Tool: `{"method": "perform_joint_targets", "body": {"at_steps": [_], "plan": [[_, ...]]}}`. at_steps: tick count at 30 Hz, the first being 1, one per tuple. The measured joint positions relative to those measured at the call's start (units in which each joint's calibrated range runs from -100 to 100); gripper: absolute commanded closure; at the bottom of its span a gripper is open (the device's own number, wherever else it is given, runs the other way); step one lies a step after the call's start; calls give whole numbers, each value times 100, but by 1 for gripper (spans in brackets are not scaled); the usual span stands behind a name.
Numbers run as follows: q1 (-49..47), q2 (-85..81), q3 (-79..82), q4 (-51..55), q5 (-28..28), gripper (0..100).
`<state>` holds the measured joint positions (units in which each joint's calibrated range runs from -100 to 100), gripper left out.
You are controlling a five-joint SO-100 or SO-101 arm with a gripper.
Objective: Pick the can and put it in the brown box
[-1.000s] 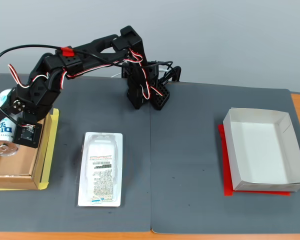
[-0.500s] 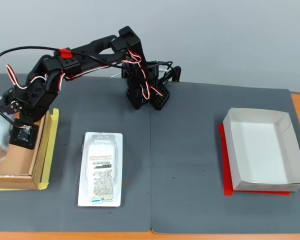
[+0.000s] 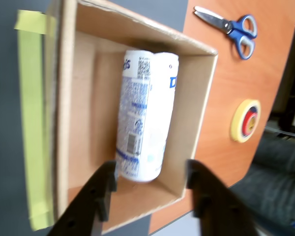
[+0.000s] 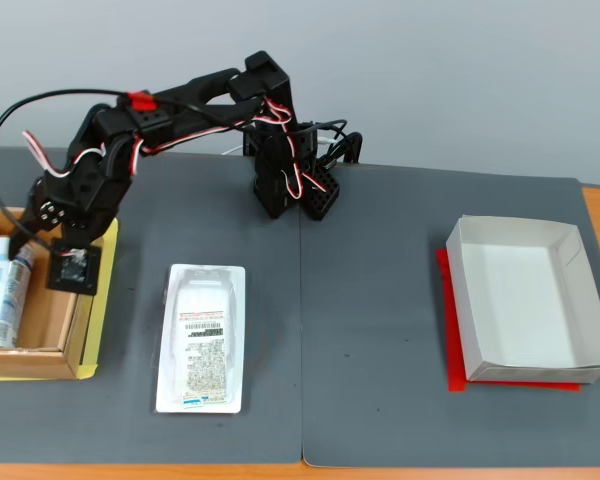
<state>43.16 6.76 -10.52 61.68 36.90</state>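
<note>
Wrist view, looking down into the brown box (image 3: 83,98): slim white drink can (image 3: 145,115) with blue lettering and a barcode, lying on its side on the box floor, long axis running away from the camera, near end close to the box's front wall, far end close to the back wall. Black gripper (image 3: 150,189) above the can's near end, fingers (image 3: 104,189) spread wider than the can, nothing between them and no contact visible. Yellow tape (image 3: 32,123) along the box's outer left side; blue-handled scissors (image 3: 233,27) and a roll of yellow tape (image 3: 246,119) on the orange tabletop (image 3: 226,88) beyond the box.

Handling, as judged: smooth, rigid round wall, probably slippery and prone to rolling when lying down; thin metal likely to dent under a hard squeeze; weight not readable, full or empty unknown. Best hold, if retaken, across the middle of the barrel with the fingers square to the long axis, not on the metal ends.

Fixed view, from the front of the table: can (image 4: 2,290) inside the brown box (image 4: 40,355) at the far left, partly cut by the picture edge. Arm (image 4: 170,105) reaching left from its base, gripper (image 4: 68,270) over the box's right wall, opening not readable here. White plastic package with barcode label (image 4: 202,338) on the grey mat (image 4: 380,300), just right of the box; white paper box (image 4: 528,297) on a red sheet, well apart at the right. Placement apparently complete.
</note>
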Motion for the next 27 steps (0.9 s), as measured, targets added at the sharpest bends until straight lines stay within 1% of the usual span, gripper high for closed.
{"method": "perform_joint_targets", "body": {"at_steps": [3,7,11,17,24,27], "plan": [[-52,-448,0,329,-435,99],[-214,-1192,0,796,-1074,99],[-503,-1868,-9,1202,-1597,99],[-1050,-2705,9,1349,-2330,99],[-1537,-3956,961,1349,-3223,99],[-1781,-4632,1650,1349,-3468,99]]}}
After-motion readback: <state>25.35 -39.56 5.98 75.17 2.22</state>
